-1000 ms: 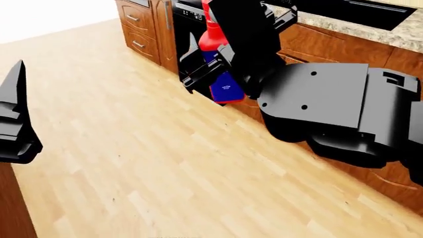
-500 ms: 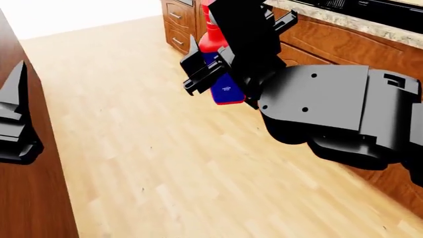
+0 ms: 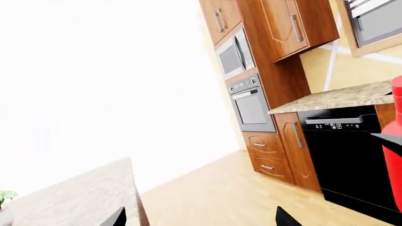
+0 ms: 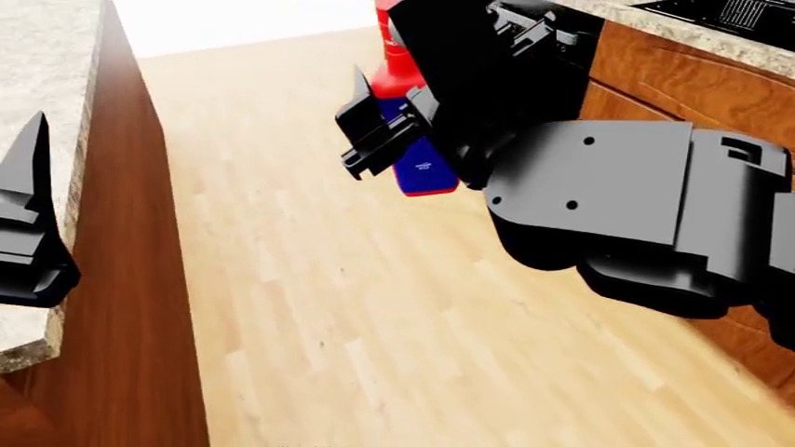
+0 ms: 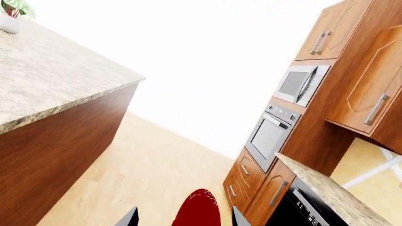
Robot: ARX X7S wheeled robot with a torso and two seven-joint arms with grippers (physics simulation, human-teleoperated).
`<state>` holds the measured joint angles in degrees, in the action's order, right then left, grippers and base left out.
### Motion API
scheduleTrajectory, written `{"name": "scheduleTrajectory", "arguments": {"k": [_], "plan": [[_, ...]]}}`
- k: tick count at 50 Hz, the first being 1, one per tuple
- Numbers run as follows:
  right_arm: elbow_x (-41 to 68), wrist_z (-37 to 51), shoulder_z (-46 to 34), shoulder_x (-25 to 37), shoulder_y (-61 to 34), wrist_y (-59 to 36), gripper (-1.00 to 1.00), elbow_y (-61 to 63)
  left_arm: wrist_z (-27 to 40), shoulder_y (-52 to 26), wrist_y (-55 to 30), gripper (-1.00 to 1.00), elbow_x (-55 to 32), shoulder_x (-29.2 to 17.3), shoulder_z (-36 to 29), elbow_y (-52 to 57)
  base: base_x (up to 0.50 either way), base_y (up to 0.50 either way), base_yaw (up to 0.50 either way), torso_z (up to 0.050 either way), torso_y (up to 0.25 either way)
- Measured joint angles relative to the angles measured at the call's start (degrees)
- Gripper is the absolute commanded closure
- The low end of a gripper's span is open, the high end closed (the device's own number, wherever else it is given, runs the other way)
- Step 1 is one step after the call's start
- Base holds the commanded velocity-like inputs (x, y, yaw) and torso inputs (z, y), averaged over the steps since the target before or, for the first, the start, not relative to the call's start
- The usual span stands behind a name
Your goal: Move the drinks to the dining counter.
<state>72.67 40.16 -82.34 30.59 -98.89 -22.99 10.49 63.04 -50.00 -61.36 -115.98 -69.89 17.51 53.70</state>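
Note:
My right gripper [image 4: 408,130] is shut on the blue rectangular bottle [image 4: 424,169] and holds it upright above the wood floor. Its red cap shows between the fingertips in the right wrist view [image 5: 199,212] and at the edge of the left wrist view [image 3: 394,146]. The dining counter [image 4: 50,84], a pale speckled granite slab on a dark red-brown base, stands at the left. It also shows in the left wrist view [image 3: 75,197] and the right wrist view [image 5: 50,80]. My left gripper [image 4: 28,228] is open and empty over the counter's edge. The wine and beer bottles are out of view.
Orange-brown cabinets under a browner granite top [image 4: 695,74] run along the right. A black dishwasher [image 3: 349,150], a wall oven [image 3: 251,103] and a microwave [image 3: 236,54] stand beyond. A potted plant [image 5: 9,16] sits at the counter's far end. Wood floor [image 4: 323,307] lies between.
The view has swung, so the dining counter has come in at the left and the cabinets have slid right. The blue bottle stays in my right gripper.

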Motion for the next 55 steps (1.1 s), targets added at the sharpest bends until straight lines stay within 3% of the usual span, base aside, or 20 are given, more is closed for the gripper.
{"name": "scheduleTrajectory", "arguments": {"k": [55], "plan": [[-0.4,-0.8,0.5,0.1,0.4,-0.7,1.00,0.8,0.1,-1.0,-0.2,-1.00,0.0,0.1,-1.0,0.0,0.01,0.04,0.50,0.000,0.001]]}}
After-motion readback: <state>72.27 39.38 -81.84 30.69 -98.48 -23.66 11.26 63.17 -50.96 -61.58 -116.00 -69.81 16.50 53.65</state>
